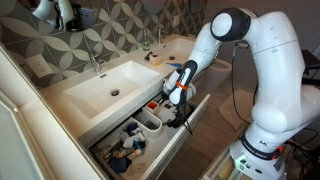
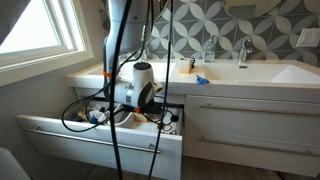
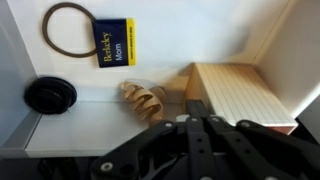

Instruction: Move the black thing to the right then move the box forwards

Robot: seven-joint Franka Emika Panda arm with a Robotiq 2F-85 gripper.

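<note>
— While the drawer [image 2: 100, 135] stands pulled out under the sink [image 1: 110, 88], what is entered for it?

— Item one: black thing [image 3: 50, 96], round, lying flat at the left edge of the wrist view, just beside the drawer's wall. Item two: box [image 3: 238, 95], pale, ribbed top, at the right of the frame. Between them: tan hair clip [image 3: 147, 98]. Upper left: carded hair band [image 3: 115, 42].

— And the end effector [image 3: 195, 118]?

— Bottom centre of the wrist view. Jaws look drawn together, nothing held. It hangs near the box's left edge; whether it touches is unclear.

— Why closed?

— Probably for pushing. Both jobs are slides along the drawer, and a closed tip makes a blunt pusher that suits a crowded compartment.

— Status?

— Judged not begun: the black thing sits far left, with bare floor to its right. The next move calls for reaching its left side, but the wall there leaves little room, so pressing down from above may serve better.

— Arm [image 1: 265, 70]?

— White, bending down from the right of an exterior view into the drawer.
</note>
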